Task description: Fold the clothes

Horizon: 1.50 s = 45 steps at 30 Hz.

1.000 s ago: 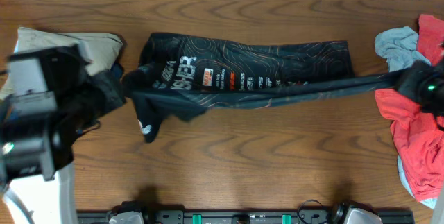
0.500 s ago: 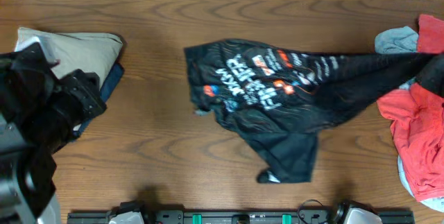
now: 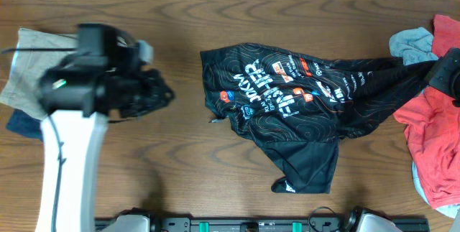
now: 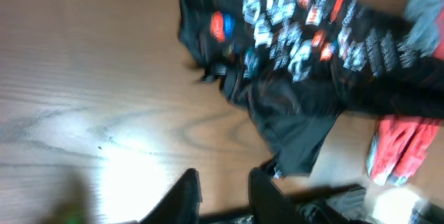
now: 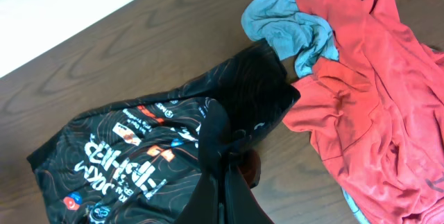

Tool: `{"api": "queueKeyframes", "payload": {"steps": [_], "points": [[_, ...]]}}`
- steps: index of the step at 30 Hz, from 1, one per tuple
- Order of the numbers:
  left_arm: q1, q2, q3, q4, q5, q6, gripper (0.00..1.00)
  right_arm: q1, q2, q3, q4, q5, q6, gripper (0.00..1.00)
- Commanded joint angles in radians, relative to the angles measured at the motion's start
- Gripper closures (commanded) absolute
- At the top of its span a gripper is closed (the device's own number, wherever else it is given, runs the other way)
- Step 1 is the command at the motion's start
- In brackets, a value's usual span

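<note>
Two grippers: the left gripper [image 4: 223, 179] has its fingers parted with nothing between them (only bare table [image 4: 83, 78] below). The right gripper [image 5: 231, 182] is clenched on a bunched edge of the jersey [image 3: 287, 99].
Change: a second ago the jersey was pulled taut in a long band between both arms, running left to right across the frame. Now its left end is free and the cloth has slumped toward the right.
Left arm: it has moved in from the left edge and now sits left of centre, beside the beige garment [image 3: 29, 59] and well apart from the jersey.
Jersey now: it lies centre-right in the overhead view, rumpled and print side up, with one flap trailing toward lower centre. Its right end is drawn to the right gripper, next to the red garment [image 3: 431, 138] and the blue cloth [image 3: 411, 44].
Meaning: by my judgement no fold is made yet; the jersey needs laying flat and a fresh grip from the left.
Writing: large white block lettering, upside down from overhead and too blurred to read. There are also small white and orange logos and one round blue badge.
</note>
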State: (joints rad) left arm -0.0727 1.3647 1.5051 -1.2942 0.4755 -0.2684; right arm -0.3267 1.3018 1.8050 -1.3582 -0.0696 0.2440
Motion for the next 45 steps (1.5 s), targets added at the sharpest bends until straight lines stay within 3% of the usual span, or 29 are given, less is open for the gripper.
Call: {"api": "queueKeyframes", "payload": {"steps": [1,5,9,25,28,29,31,32,37,45], "points": [[-0.07,0.082,-0.073,0.04,0.015,0.002,0.59,-0.007,-0.005,0.014,-0.001,0.013,-0.014,0.99],[-0.142,0.198,-0.123,0.103,0.015,0.001,0.37,-0.007,-0.005,0.014,-0.003,0.013,-0.014,0.99],[-0.199,0.314,-0.13,0.153,0.014,0.001,0.27,-0.007,-0.005,0.014,-0.003,0.013,-0.014,0.99],[-0.392,0.657,-0.13,0.376,0.015,-0.093,0.3,-0.007,-0.005,0.014,-0.004,0.021,-0.021,0.99],[-0.415,0.69,-0.13,0.434,0.011,-0.093,0.39,-0.007,-0.005,0.014,-0.005,0.021,-0.021,0.99],[-0.416,0.696,-0.13,0.451,0.01,-0.093,0.48,-0.007,-0.005,0.014,-0.005,0.021,-0.022,0.99],[-0.413,0.702,-0.13,0.487,-0.01,-0.093,0.81,-0.007,-0.005,0.014,-0.007,0.021,-0.021,0.99],[-0.406,0.702,-0.129,0.5,-0.036,-0.093,0.92,-0.007,-0.005,0.014,-0.01,0.021,-0.021,0.99],[-0.33,0.7,-0.088,0.515,-0.253,-0.089,0.94,-0.006,-0.005,0.009,-0.042,0.016,-0.021,0.99],[-0.107,0.699,0.176,0.484,-0.261,-0.062,0.94,-0.007,-0.003,-0.071,-0.048,0.013,-0.013,0.99]]}}
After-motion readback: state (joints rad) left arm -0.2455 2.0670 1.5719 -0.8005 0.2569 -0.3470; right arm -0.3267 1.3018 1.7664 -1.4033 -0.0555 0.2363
